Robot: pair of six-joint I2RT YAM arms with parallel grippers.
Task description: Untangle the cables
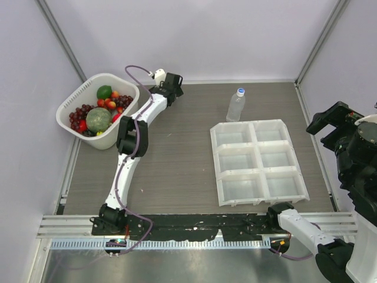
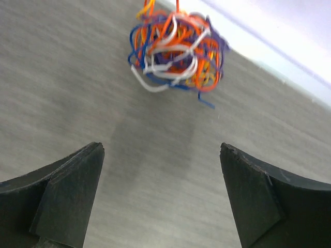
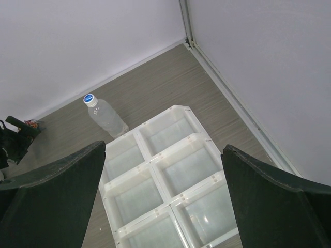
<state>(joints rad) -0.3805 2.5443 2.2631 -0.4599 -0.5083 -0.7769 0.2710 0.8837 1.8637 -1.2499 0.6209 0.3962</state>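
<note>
The cables are a tight ball of thin orange, red, blue and white wires lying on the grey table near the back wall, seen in the left wrist view. My left gripper is open and empty, a short way before the ball, apart from it. In the top view the left gripper sits at the far edge of the table and hides the ball. My right gripper is open and empty, held high above the white tray; in the top view it is at the right edge.
A white six-compartment tray lies right of centre, also in the right wrist view. A clear bottle with a blue cap stands behind it. A white basket of fruit sits at the far left.
</note>
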